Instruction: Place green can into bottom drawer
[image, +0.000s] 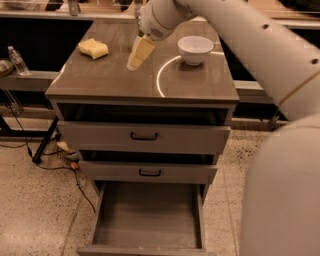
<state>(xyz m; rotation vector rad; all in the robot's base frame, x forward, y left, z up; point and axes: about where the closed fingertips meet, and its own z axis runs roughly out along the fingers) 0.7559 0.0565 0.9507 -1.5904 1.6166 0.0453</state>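
Fingers (139, 52) of the gripper (131, 65) hang over the cabinet top (100, 80); we cannot tell their spread. We judge the green can hidden behind the wrist, at twelve o'clock. Approach slanting downward and centred; the bottom drawer (150, 220) lies open at six.

The tool (134, 62), above the cabinet top (100, 75), covers the green can; the bottom drawer (147, 220) is cut off below.

1. The sponge (93, 48) is set at the left of the cabinet top (115, 82), the bowl (195, 49) at the right.
2. The gripper (137, 57) is held over the top, between them.
3. The bottom drawer (150, 220) is drawn out beneath the upper drawers (144, 137).
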